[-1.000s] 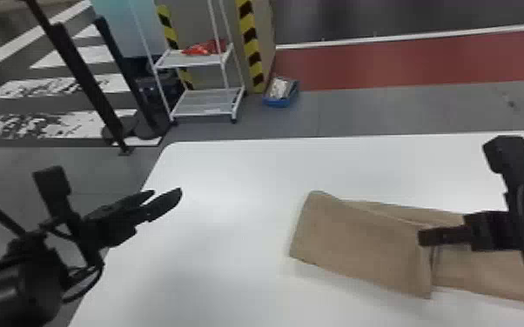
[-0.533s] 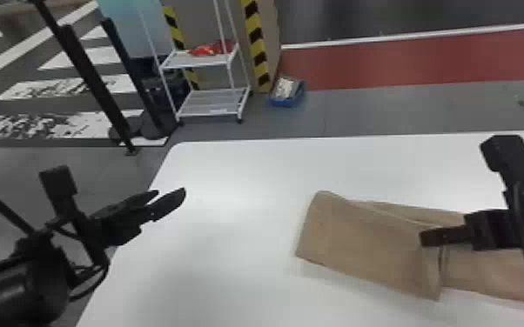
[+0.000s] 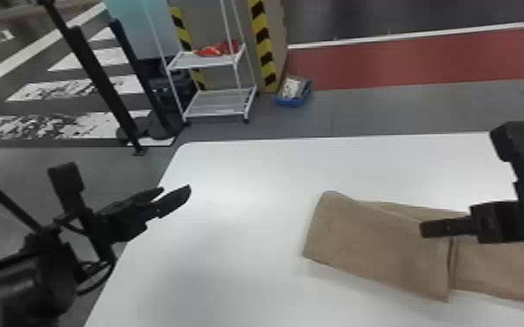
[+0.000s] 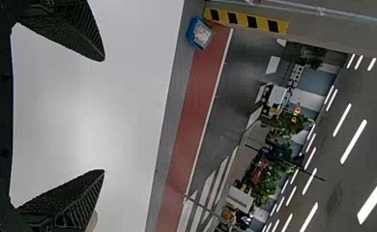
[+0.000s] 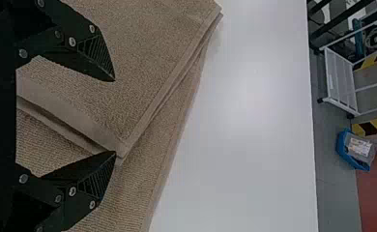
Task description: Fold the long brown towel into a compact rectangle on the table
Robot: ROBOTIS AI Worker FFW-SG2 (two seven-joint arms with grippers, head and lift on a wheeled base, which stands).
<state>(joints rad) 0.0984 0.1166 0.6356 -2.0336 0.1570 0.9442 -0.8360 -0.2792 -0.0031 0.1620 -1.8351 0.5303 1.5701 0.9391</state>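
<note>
Right fingers [image 5: 97,58]: spread, near a corner of the flap [image 5: 133,92]. Left fingers [image 4: 85,36]: spread, by the tabletop's [image 3: 213,261] left edge. Towel [image 3: 370,243]: on tabletop, partly folded. Step, seemingly: setting up another fold. Next: pinch layers, lift, lay over squarely.

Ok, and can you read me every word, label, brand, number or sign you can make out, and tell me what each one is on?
There is no text I can read.
White label in the blue bin: too small and blurred to read.
Yellow and black striped tape: stripes, no letters that I can make out.
Brown towel: no words or label seen.
</note>
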